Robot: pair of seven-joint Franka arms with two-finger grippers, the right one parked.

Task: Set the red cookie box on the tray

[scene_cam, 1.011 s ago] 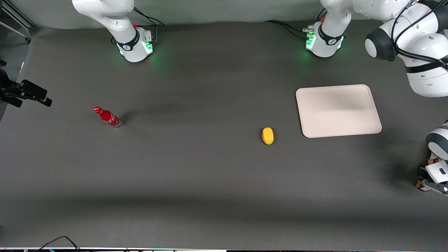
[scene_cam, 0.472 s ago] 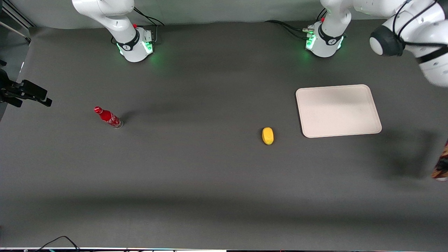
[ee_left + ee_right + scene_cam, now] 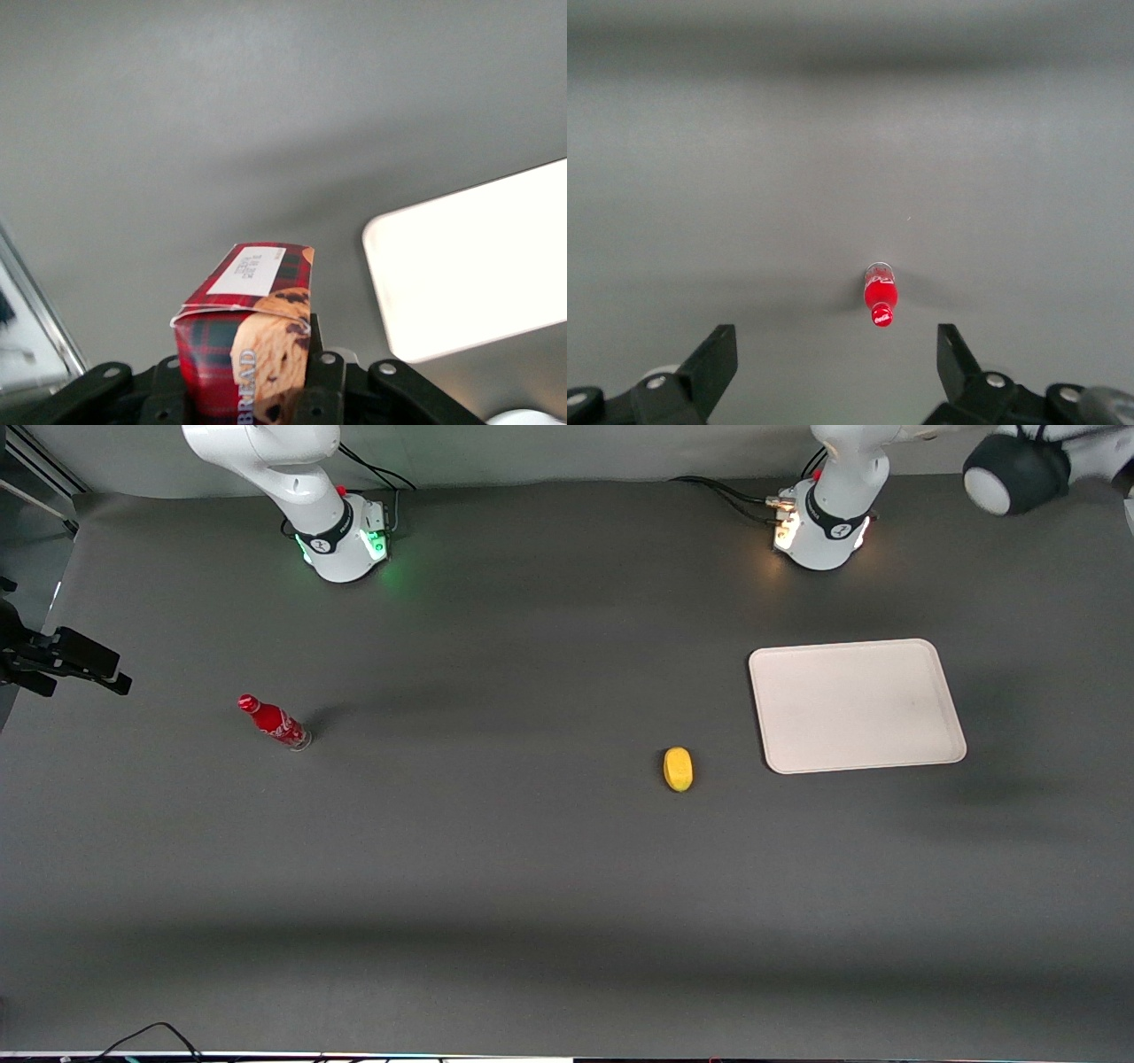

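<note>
In the left wrist view my gripper (image 3: 246, 359) is shut on the red cookie box (image 3: 252, 301), a dark red plaid carton with cookie pictures. Its end with the pale label (image 3: 249, 270) points away from the wrist. The box hangs well above the grey table. The off-white tray (image 3: 478, 261) lies flat below, off to one side of the box. In the front view the tray (image 3: 855, 704) has nothing on it. The gripper and the box are outside the front view; only an upper joint of the arm (image 3: 1010, 465) shows there.
A yellow oval object (image 3: 678, 769) lies on the table beside the tray, slightly nearer the front camera. A small red bottle (image 3: 273, 722) stands toward the parked arm's end. The table's edge (image 3: 35, 301) shows in the left wrist view.
The working arm has lifted out of the front view, carrying the red cookie box from the table's edge. The shadow on the tray is gone. The arm's base light went from green to orange.
</note>
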